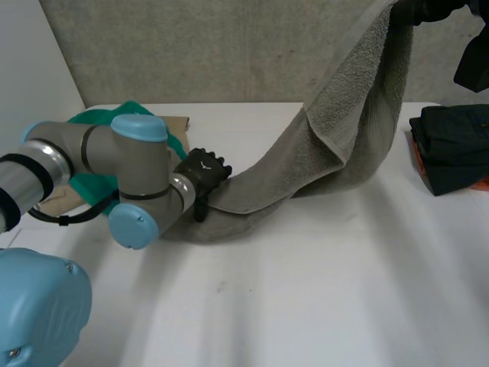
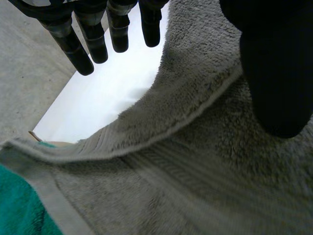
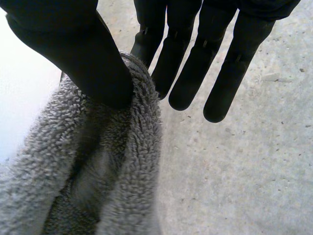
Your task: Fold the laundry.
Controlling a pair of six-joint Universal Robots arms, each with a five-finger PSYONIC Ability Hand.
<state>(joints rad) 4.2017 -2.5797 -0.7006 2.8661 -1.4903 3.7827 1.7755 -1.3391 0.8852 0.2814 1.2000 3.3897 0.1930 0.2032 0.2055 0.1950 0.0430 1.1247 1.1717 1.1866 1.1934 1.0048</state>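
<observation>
resting on the low end of the grey towel, toward the worktop's left edge, is the left hand. its fingers are straight and loose, reaching past the towel's hem over bare worktop. its thumb lies on the pile, so the hand is open w/ nothing pinched. the left arm crosses in front of a green cloth at the far-left corner. the green cloth sits on a brown card sheet, and the towel's end lies just beside it.

from the left hand the towel runs diagonally, draped on the worktop approx. mid-way, then lifts off toward the far-right corner, folded lengthwise w/ a hemmed edge hanging.

at the right edge sits a stack of dark folded clothes on sthg orange, apart from the towel.

furthest & highest, the right hand grips the towel's top end. its thumb clamps a bunched fold against one finger, and the other fingers point straight. a grey concrete wall stands behind.
</observation>
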